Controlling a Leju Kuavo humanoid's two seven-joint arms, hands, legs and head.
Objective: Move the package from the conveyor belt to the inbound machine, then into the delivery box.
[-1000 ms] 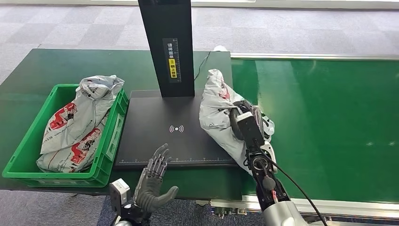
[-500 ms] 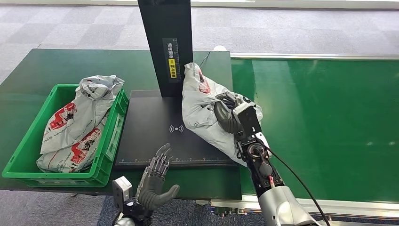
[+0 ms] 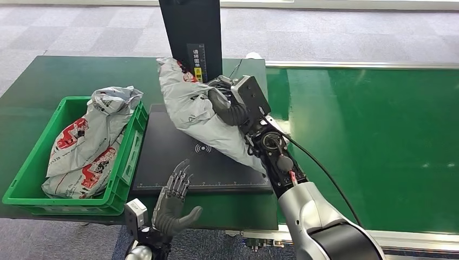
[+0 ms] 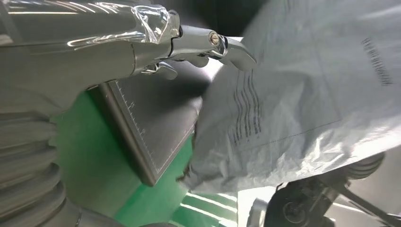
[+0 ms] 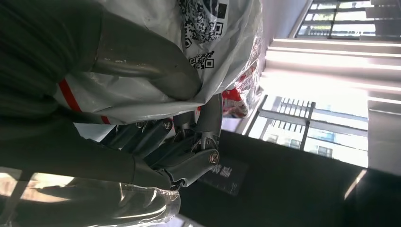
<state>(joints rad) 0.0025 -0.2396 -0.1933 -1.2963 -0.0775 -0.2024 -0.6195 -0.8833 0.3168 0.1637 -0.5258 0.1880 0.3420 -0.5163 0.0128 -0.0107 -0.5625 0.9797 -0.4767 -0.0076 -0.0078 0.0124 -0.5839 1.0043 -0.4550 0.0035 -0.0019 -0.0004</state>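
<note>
My right hand grips a grey plastic package with red print and holds it lifted over the black inbound machine plate, close to the machine's black post. In the right wrist view the thumb and fingers clamp the bag, whose QR codes show. My left hand hovers open, fingers spread, at the plate's near edge. The left wrist view shows its fingertips just short of the package's grey underside.
A green delivery box at the left holds another grey and red package. The green conveyor belt stretches to the right of the plate. A dark green table carries the box and the machine.
My right hand has carried the package left and up, from the belt's edge to above the plate near the post. The left hand has barely shifted.
</note>
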